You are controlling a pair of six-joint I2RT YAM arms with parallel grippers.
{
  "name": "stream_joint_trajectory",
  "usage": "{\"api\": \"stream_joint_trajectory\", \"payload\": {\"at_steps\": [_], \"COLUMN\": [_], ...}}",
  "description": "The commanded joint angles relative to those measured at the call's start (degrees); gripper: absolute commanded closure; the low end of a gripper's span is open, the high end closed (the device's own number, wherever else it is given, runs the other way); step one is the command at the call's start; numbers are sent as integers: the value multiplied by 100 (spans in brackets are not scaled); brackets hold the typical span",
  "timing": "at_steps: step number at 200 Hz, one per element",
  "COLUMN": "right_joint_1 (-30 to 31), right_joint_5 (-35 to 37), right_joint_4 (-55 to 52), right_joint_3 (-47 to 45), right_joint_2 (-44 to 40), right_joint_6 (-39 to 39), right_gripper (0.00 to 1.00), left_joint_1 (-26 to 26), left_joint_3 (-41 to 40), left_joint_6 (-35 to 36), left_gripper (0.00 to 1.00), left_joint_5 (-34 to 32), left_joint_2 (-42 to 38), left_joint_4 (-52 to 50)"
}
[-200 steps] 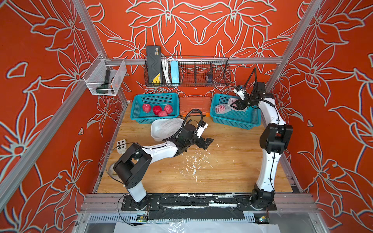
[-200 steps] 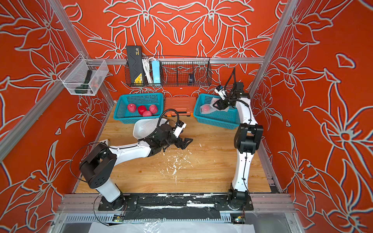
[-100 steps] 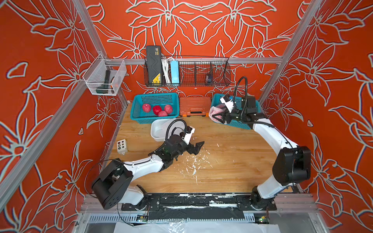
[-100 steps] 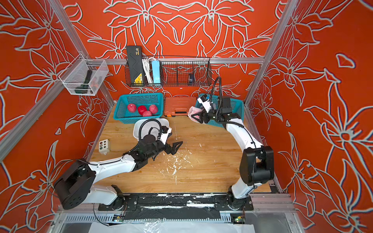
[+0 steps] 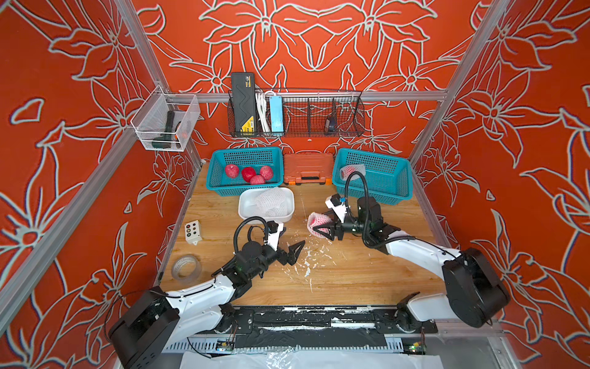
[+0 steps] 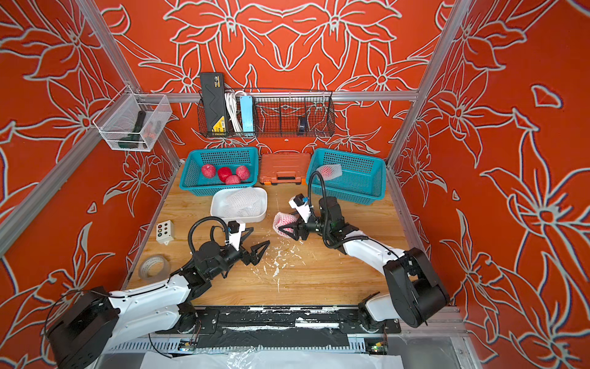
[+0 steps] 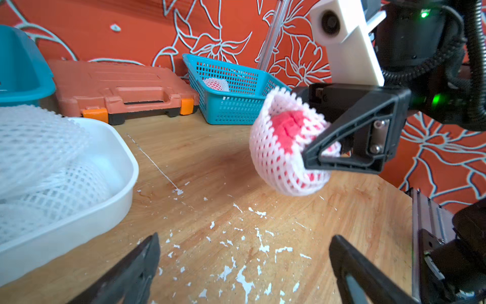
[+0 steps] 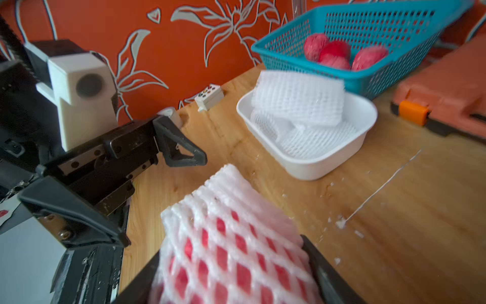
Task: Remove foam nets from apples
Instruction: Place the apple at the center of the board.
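In the right wrist view the netted apple (image 8: 223,273) was blurred and cut off at the lower edge, and it covered most of the right gripper (image 8: 231,248). In the left wrist view we saw only the fingertips of the left gripper (image 7: 244,238). The white tray (image 7: 123,168) and the basket (image 7: 23,76) at the back left corner of the table (image 7: 210,158) were cut off too. We could not make out the small dark thing (image 5: 330,123) in the wire rack (image 5: 348,127).

A red apple (image 7: 288,126) is shown through a white diamond-mesh foam net (image 7: 273,160), baskets (image 5: 389,188) are coloured teal, and walls (image 5: 319,48) are patterned orange-red with white flowers.
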Motion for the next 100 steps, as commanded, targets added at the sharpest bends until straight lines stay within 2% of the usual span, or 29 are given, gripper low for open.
{"api": "stream_joint_trajectory", "payload": {"at_steps": [1,15,45,72,100], "right_joint_1": [99,100,113,130,130], "right_joint_5": [441,784,1499,2364,3061], "right_joint_4": [645,340,-1161,-2628,-3774], "right_joint_3": [-278,-215,153,570,960], "right_joint_2": [-114,-44,18,47,128], "right_joint_6": [308,370,293,358,376], "right_gripper": [55,55,55,57,55], "left_joint_1": [-2,-2,-2,-2,-6], "left_joint_3": [-58,-20,276,310,357], "left_joint_6": [175,236,413,439,392], "left_gripper": [2,2,2,2,2], "left_joint_5": [371,398,396,121,75], "left_joint_2": [270,452,761,986,1229], "left_joint_4": [855,981,751,798,911]}}
